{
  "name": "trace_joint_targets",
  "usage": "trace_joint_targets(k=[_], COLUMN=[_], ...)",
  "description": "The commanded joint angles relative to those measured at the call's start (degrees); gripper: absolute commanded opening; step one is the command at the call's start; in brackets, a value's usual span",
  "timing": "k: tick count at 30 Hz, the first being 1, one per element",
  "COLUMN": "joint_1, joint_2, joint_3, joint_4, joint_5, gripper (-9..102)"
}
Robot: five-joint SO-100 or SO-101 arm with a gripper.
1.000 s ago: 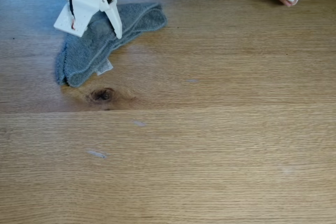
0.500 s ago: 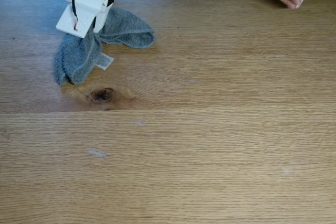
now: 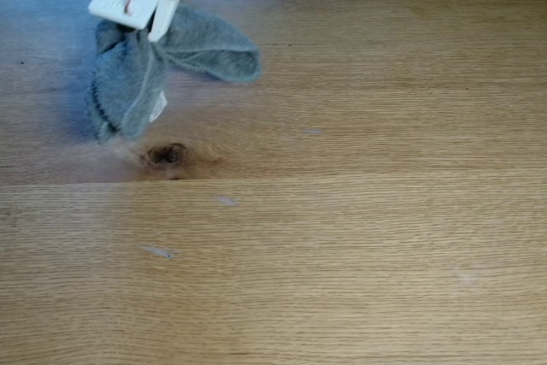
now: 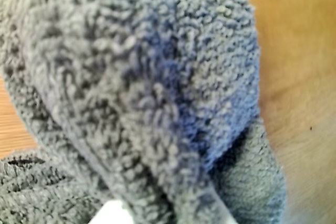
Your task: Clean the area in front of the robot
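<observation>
The wooden tabletop [image 3: 342,237] fills the fixed view, wide light oak planks running side to side, bare across the centre and from three o'clock round to nine o'clock. In the wrist view it shows only as strips of orange-brown wood [image 4: 299,77] at three o'clock and along the nine o'clock edge.

Next in size is a grey terry cloth [image 3: 128,83], bunched at about ten o'clock in the fixed view. It hangs in two lobes: one drooping down toward the table's near side, the other [image 3: 214,50] spreading to the right, toward eleven o'clock. In the wrist view the cloth [image 4: 142,87] fills nearly everything, looped pile close to the lens and partly blurred.

The robot's white gripper [image 3: 141,27] enters from the top edge at eleven o'clock in the fixed view. It is clamped on the top of the cloth, where the two lobes meet.

A dark knot [image 3: 167,155] sits in the wood just below the drooping lobe.

A small white label [image 3: 158,107] hangs at that lobe's right edge.

Pale smudges lie at seven o'clock [image 3: 157,251] and nearer centre [image 3: 226,201].
</observation>
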Motion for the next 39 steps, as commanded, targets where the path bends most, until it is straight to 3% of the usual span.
trace_joint_targets(k=[1, 12, 15, 18, 27, 32, 39], joint_1=[-6.42, -17.84, -24.08, -31.03, -42.54, -44.82, -45.09], joint_2=[12.13, 20.04, 21.45, 20.48, -0.53, -13.45, -29.09], joint_3=[-2.81, -2.81, -2.72, -2.72, -3.69, -3.69, -3.78], joint_4=[6.77, 17.58, 22.85, 22.06, 1.76, -11.95, -34.80], joint_5=[3.25, 6.94, 8.96, 10.81, 14.77, 19.95, 19.07], gripper=[0, 0, 0, 0, 0, 0, 0])
